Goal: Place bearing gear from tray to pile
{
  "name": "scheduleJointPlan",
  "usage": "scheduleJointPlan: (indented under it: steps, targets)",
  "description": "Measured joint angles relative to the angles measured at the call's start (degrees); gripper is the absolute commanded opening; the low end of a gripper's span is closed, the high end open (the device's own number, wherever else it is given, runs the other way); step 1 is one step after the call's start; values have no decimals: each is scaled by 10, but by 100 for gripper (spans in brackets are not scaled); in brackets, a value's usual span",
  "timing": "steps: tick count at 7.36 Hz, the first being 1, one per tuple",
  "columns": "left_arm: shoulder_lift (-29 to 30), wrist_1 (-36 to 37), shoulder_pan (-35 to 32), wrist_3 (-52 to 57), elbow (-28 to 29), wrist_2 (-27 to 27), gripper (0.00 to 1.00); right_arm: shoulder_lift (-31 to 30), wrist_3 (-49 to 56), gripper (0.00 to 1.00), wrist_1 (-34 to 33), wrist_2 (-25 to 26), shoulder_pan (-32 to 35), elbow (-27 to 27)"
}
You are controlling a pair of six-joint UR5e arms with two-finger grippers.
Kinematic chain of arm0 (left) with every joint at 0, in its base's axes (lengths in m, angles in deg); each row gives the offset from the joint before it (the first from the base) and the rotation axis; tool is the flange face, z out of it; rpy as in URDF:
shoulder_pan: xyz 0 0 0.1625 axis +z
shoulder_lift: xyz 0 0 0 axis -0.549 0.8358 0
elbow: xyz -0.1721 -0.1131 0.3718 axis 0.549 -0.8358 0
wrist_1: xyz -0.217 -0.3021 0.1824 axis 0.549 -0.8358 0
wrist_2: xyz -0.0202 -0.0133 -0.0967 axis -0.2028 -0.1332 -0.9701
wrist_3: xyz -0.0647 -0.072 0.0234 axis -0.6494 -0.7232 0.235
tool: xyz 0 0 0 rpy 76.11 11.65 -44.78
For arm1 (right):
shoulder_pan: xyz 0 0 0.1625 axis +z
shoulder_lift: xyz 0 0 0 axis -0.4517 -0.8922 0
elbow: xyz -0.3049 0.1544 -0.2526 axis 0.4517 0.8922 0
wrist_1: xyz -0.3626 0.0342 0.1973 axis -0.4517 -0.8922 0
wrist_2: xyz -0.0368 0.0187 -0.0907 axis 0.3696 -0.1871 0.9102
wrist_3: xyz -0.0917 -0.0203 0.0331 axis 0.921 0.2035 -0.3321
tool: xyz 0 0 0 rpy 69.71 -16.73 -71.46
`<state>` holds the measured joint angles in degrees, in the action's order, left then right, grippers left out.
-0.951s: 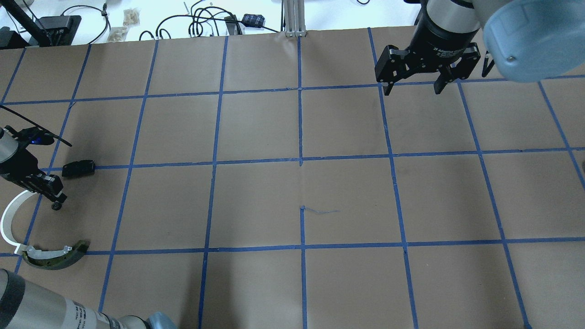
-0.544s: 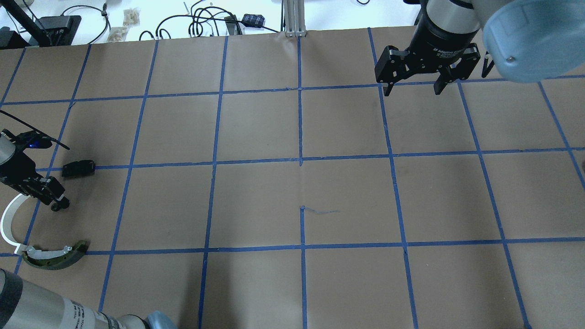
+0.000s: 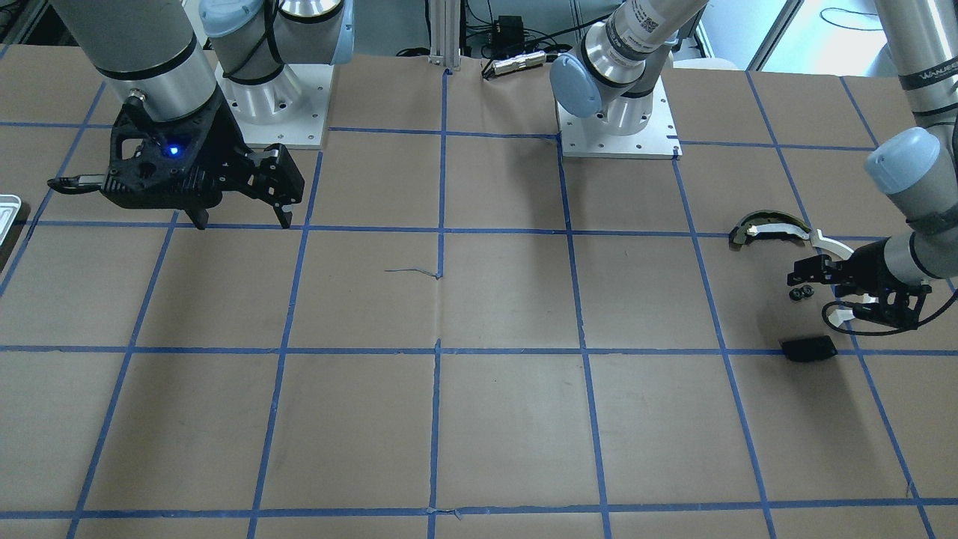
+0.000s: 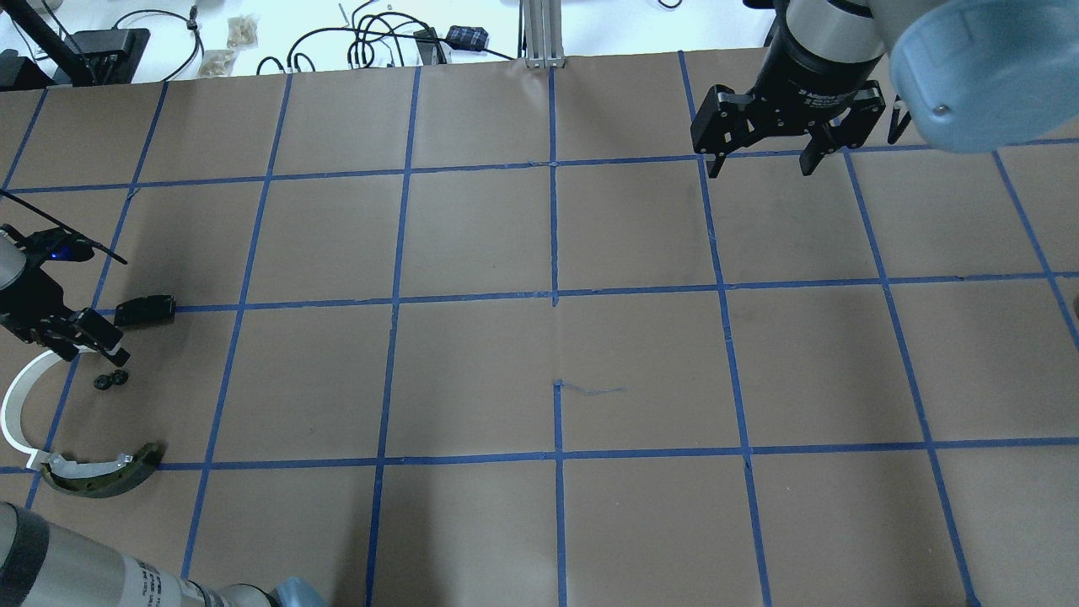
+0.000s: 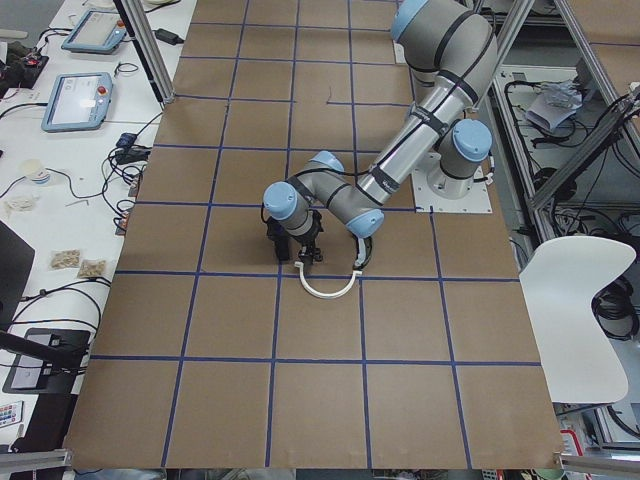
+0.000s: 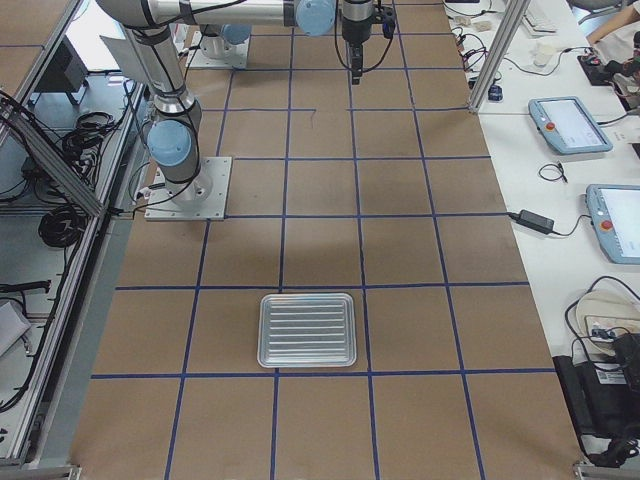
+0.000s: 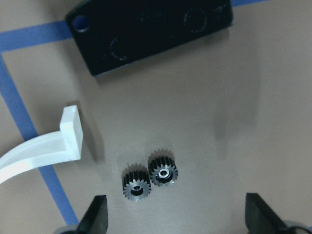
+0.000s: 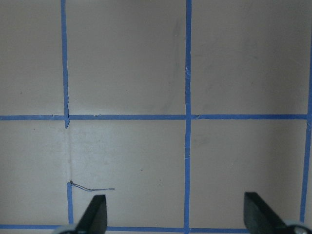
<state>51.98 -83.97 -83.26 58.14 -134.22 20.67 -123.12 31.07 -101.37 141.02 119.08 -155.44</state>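
Two small black bearing gears (image 7: 148, 178) lie side by side on the brown paper, and also show in the overhead view (image 4: 110, 381) and the front view (image 3: 801, 293). My left gripper (image 7: 175, 219) is open and empty just behind them, in the overhead view (image 4: 112, 352) and the front view (image 3: 808, 274). Around them lies the pile: a white plastic arc (image 4: 10, 405), a dark olive curved piece (image 4: 101, 474) and a flat black plate (image 4: 145, 310). The silvery tray (image 6: 307, 330) stands empty at the table's other end. My right gripper (image 4: 761, 166) is open and empty, high over bare paper.
The table is brown paper with a grid of blue tape. Cables and small boxes (image 4: 396, 42) lie beyond the far edge. The tray's corner (image 3: 6, 206) shows at the front view's left edge. The left arm's forearm (image 4: 76, 573) crosses the near left corner.
My left gripper was shut low over the paper by the arc. It has opened and drawn back, and the gears now lie free there. The right arm has not moved.
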Motion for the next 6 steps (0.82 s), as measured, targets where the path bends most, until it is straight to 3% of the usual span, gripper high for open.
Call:
scheduleJointPlan:
  steps: [3, 6]
  targets:
    - [-48, -68, -108, -147, 72, -16, 100, 0, 1, 100, 0, 0, 0, 0]
    - [-142, -139, -205, -249, 122, -71, 100, 0, 1, 100, 0, 0, 0, 0]
